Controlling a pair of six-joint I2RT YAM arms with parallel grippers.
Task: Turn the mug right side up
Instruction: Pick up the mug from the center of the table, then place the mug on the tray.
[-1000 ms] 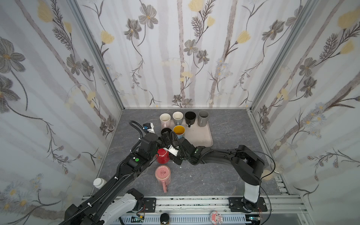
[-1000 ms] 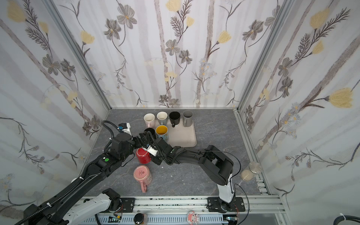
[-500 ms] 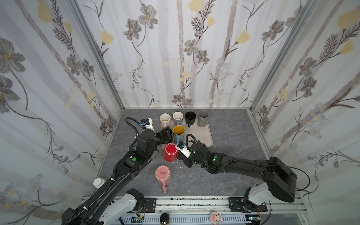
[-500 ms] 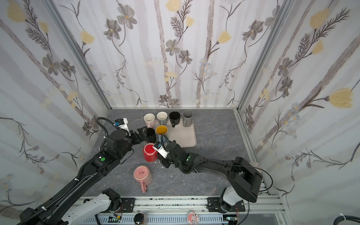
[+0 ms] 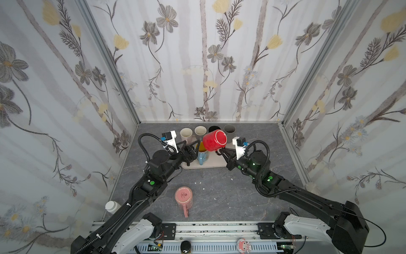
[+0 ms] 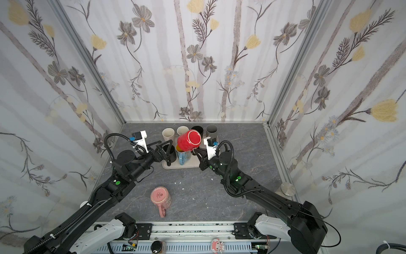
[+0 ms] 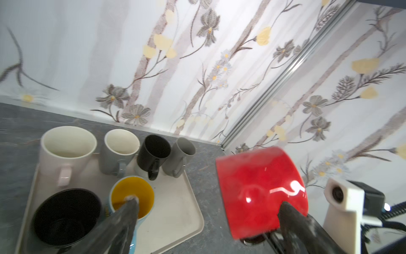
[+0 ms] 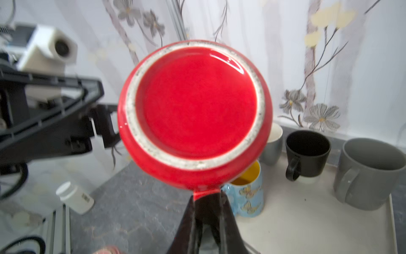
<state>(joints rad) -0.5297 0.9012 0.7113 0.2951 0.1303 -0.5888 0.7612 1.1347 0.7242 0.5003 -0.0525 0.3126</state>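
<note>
Tray (image 5: 212, 163), crowded with mugs (image 5: 186, 134), lies under the lift, so a drop would land on crockery. Left gripper (image 5: 190, 155) stands wide and empty just beside, close enough to be clipped in the turn. Right gripper (image 5: 219, 151) is pinched narrow on the red mug (image 5: 214, 140), which hangs in the air over the tray, base tipped upward, not yet righted. Handle (image 8: 204, 194) alone carries it, so I judge it may swing or slip.
</note>
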